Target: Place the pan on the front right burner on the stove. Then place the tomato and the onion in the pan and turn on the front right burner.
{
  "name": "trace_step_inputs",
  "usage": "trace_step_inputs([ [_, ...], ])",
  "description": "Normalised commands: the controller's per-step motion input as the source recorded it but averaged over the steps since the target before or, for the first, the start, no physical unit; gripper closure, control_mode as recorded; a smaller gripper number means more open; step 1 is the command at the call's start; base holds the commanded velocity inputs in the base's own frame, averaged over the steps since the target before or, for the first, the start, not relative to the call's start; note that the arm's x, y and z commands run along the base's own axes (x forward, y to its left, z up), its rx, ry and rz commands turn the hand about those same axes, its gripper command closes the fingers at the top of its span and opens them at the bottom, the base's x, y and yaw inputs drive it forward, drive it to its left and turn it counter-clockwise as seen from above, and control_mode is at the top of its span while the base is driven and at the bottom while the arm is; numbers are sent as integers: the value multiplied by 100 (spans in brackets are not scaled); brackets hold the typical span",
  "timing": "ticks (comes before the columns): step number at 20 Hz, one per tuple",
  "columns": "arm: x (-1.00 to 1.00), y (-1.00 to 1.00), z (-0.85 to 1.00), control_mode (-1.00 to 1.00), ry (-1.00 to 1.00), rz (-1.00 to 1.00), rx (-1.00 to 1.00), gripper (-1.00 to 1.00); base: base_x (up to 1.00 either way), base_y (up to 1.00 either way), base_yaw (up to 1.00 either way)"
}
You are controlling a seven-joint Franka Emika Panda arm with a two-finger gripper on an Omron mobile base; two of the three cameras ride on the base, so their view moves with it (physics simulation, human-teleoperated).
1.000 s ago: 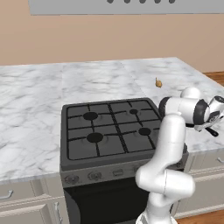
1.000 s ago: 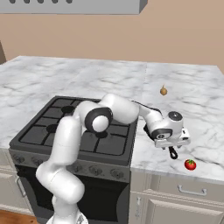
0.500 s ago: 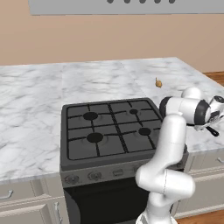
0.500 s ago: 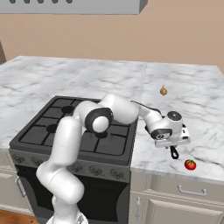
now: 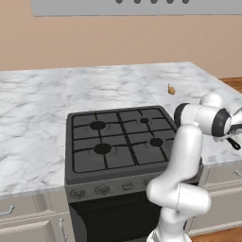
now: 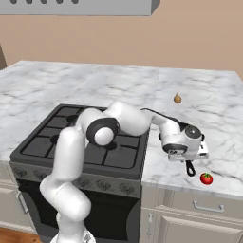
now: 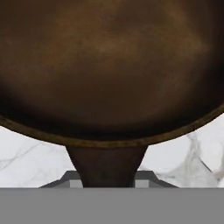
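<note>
Hand view: fingers point(image 7: 107, 183) clamped on pan point(image 7: 109, 65) handle root; lift level off desk point(image 6: 218, 118), carry left to front right burner point(image 5: 156, 141).

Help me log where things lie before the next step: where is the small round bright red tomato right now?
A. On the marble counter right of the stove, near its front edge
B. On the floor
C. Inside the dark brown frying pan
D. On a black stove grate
A: in the right base view the small round bright red tomato sits on the white marble counter near its front edge, right of the dark grey stove.
</note>
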Motion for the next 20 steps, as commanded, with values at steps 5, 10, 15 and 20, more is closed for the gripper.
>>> trace_step_inputs([
  [5, -20, 47, 41, -100, 0, 0, -6, 100, 0, 0, 0],
  [10, -9, 90, 63, -100, 2, 0, -18, 100, 0, 0, 0],
  [15, -17, 68, 58, -100, 3, 7, -16, 100, 0, 0, 0],
  [20, -25, 30, 35, -100, 0, 16, -1, 100, 0, 0, 0],
])
